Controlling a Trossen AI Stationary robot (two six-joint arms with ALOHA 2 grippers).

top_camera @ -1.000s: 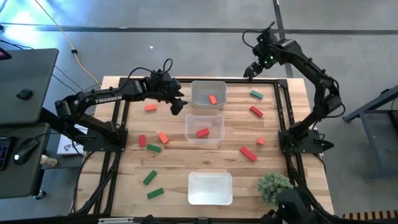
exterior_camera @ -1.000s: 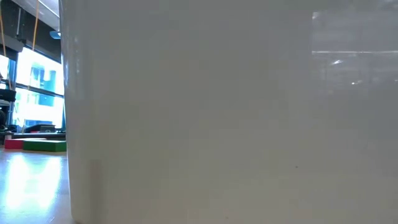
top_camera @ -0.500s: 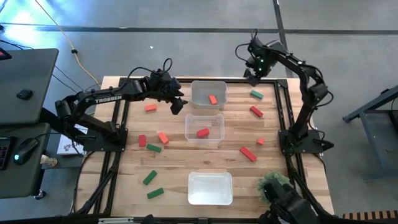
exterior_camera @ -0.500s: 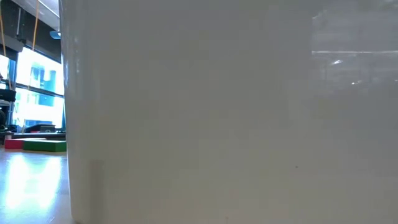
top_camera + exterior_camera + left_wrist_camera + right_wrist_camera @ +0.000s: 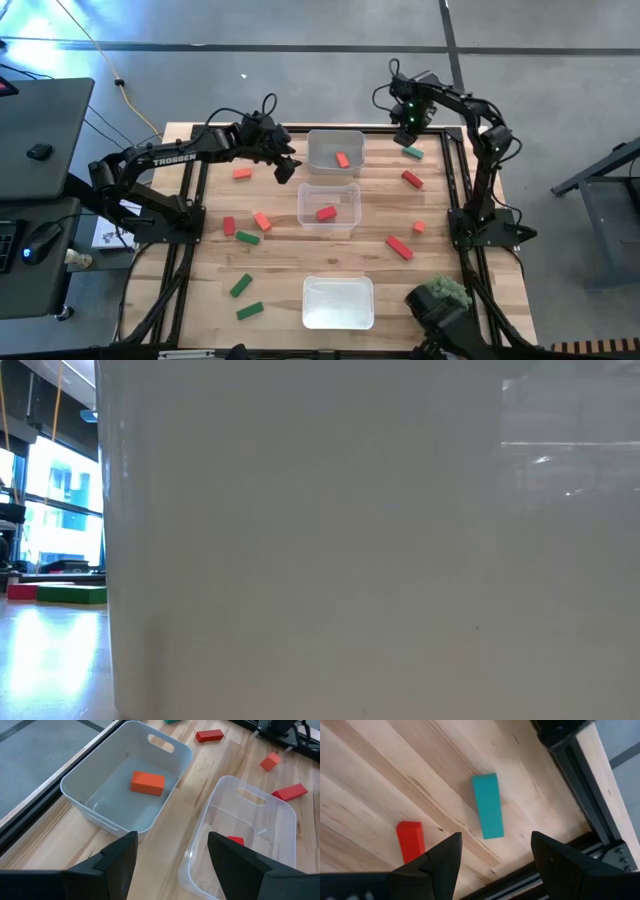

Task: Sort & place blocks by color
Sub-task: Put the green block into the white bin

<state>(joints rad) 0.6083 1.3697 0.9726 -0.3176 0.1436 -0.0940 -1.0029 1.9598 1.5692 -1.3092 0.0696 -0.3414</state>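
Two blocks are already sorted: an orange-red one lies in the white tray at the table's far edge, a deep red one in the clear tray just in front of it. A third tray, near the front edge, holds nothing, presumably meant for green. Loose on the table I count four green, three deep red and three orange-red blocks. The right gripper hangs with jaws open over a green block, probably lining up a grasp. The left gripper, jaws open and holding nothing, hovers beside the white tray.
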